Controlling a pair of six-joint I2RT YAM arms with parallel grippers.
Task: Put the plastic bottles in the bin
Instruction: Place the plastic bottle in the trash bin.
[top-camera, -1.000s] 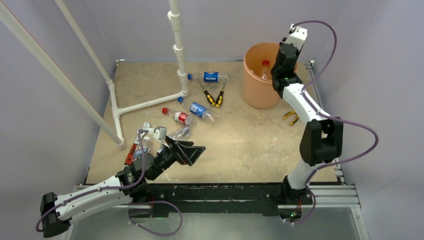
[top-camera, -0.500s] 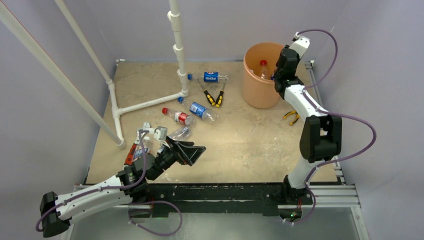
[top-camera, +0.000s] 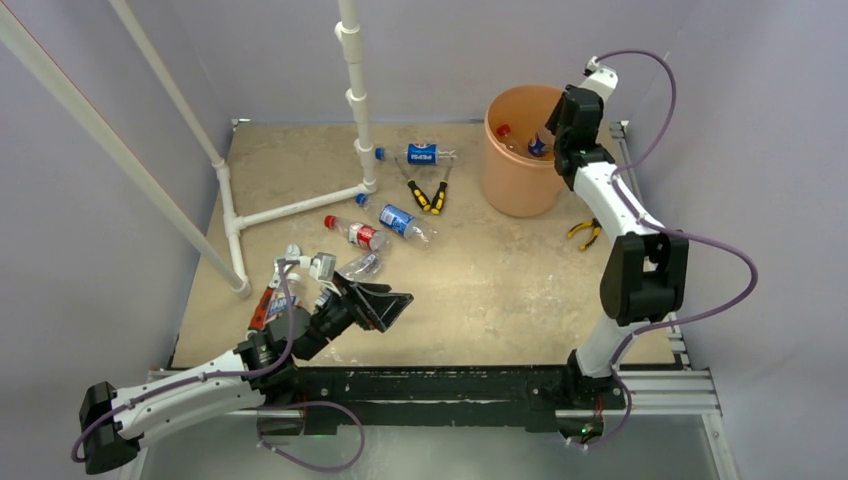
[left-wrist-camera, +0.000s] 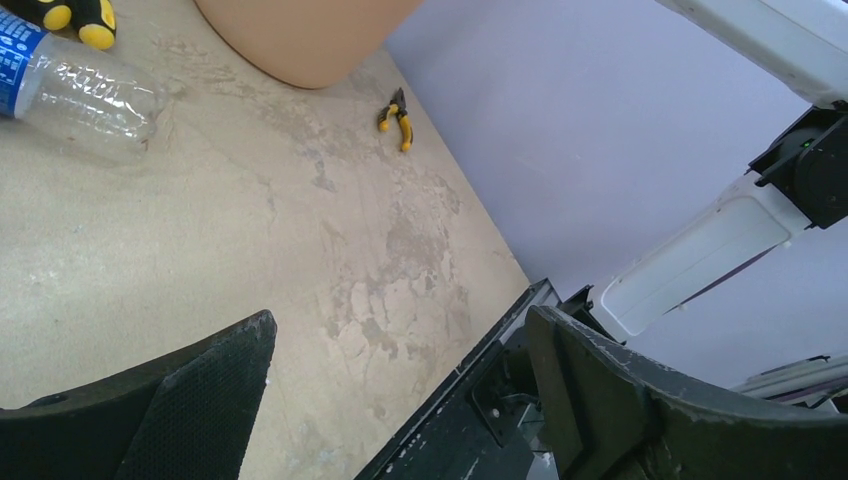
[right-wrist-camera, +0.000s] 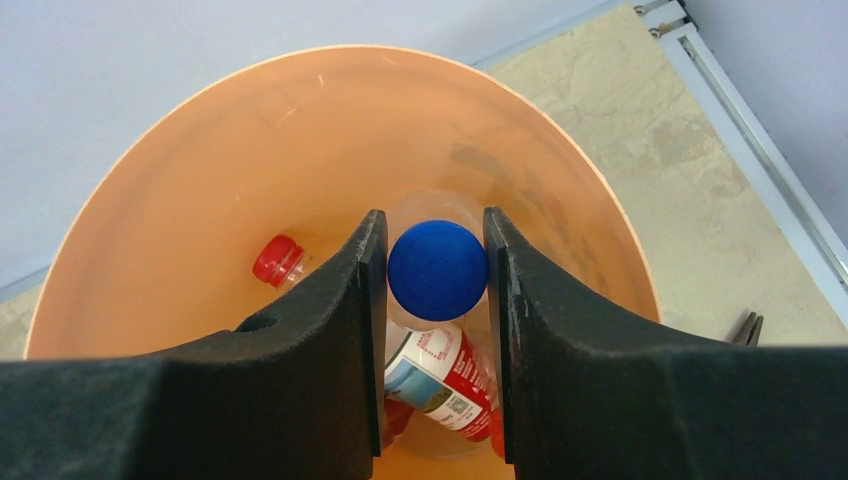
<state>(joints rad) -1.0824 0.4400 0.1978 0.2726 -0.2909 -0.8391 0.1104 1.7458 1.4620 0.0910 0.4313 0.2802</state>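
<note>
1. Orange bin (right-wrist-camera: 150, 230): right fingers (right-wrist-camera: 320, 340) pinch blue-capped bottle (right-wrist-camera: 437, 270) over its mouth.
2. Left fingers (left-wrist-camera: 200, 400) spread, empty, near table (left-wrist-camera: 300, 250).
3. Risk: right arm (top-camera: 600, 190) sits close to rim; a nudge on retreat could tip bin, spilling bottles (right-wrist-camera: 278, 260) inside.

Right hand (top-camera: 548, 135) above orange bin (top-camera: 492, 165), gripping blue-capped bottle (top-camera: 537, 146), left hand (top-camera: 385, 305) spread wide near loose bottles (top-camera: 397, 219)

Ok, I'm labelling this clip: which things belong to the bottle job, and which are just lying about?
Job: bin; blue-capped bottle in the right fingers; red-capped bottle inside the bin; loose bottles on the table.
Lying about: pliers; second pliers; white pipe frame.
</note>
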